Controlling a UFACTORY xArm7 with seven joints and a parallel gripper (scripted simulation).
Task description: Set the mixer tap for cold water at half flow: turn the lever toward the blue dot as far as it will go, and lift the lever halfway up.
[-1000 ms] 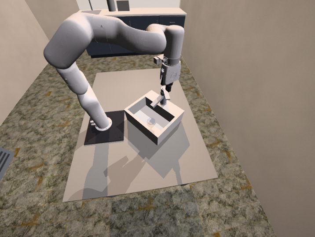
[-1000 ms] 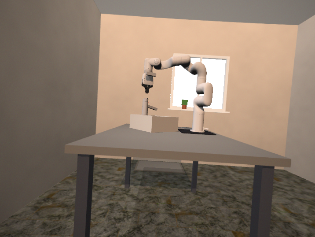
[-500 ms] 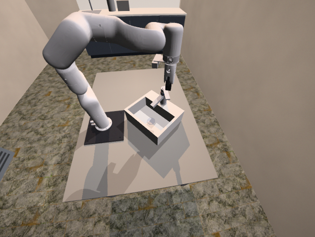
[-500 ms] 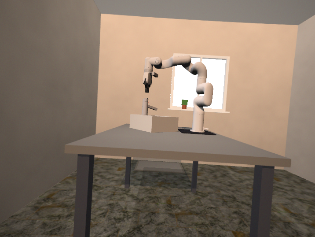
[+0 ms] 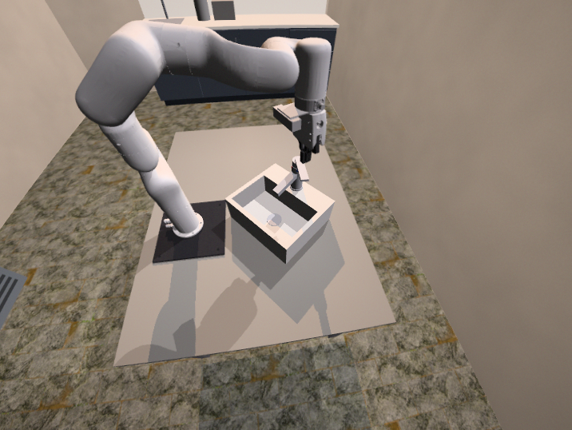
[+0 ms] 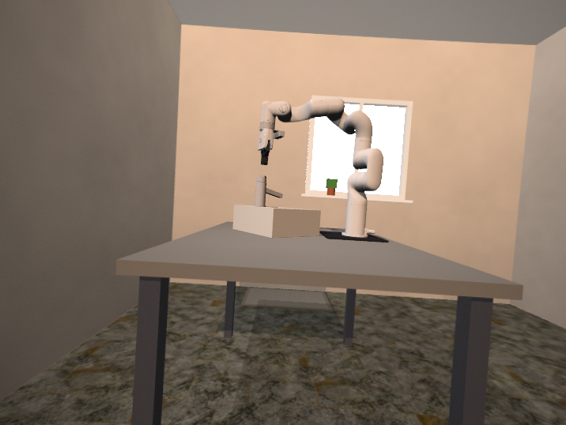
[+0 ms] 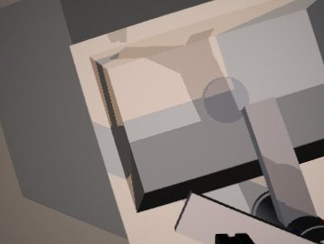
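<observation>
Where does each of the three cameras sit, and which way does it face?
Top: high above the table's near end, angled down on the sink, tap and whole arm.
Exterior: low in the room, facing the window; shows the table and the full arm, with the gripper shut and holding nothing above the tap.
Wrist: on the gripper, looking down into the sink; only dark fingers show.
All three share sink and tap.
</observation>
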